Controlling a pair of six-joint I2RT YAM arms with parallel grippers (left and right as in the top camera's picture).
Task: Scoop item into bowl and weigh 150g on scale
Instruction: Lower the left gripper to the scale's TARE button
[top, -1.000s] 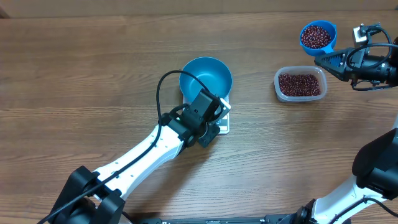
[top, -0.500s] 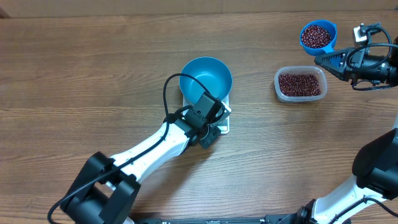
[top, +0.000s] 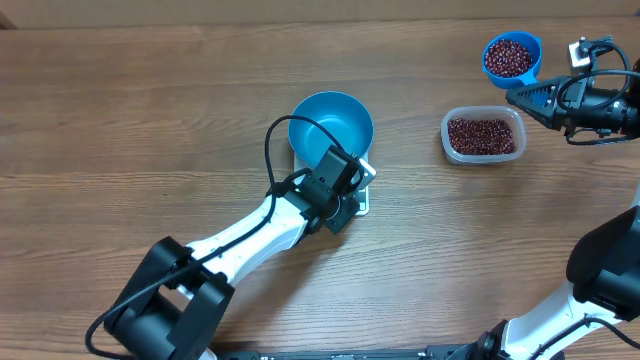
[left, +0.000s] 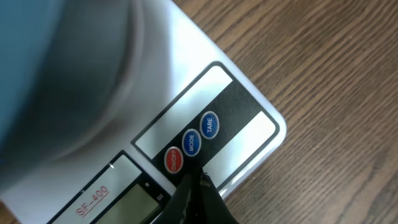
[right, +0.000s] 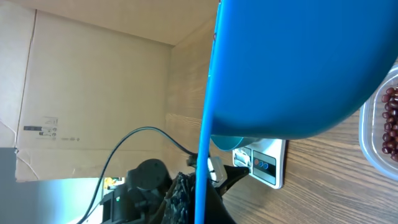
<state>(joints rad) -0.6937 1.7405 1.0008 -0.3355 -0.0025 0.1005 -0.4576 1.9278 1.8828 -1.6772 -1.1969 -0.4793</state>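
Note:
The teal bowl (top: 335, 120) stands on the white scale (top: 366, 172), and nothing shows in the part of it I can see. My left gripper (top: 348, 200) is shut, its tip (left: 198, 179) down on the scale's (left: 249, 134) button panel beside the red on/off button (left: 173, 160). The bowl (left: 56, 87) is a blur at upper left there. My right gripper (top: 525, 97) is shut on the handle of a blue scoop (top: 511, 57) heaped with red-brown beans (top: 508, 58), held above the table at far right. In the right wrist view the scoop's underside (right: 298, 62) fills the upper right of the frame.
A clear plastic tub (top: 448, 138) holding more beans (top: 482, 135) sits on the wooden table between the scale and my right arm. A black cable (top: 275, 140) loops over my left arm. A cardboard wall (right: 93, 93) stands behind the table.
My left gripper has edged slightly right and forward onto the scale's button panel. The right arm and the scoop have stayed still.

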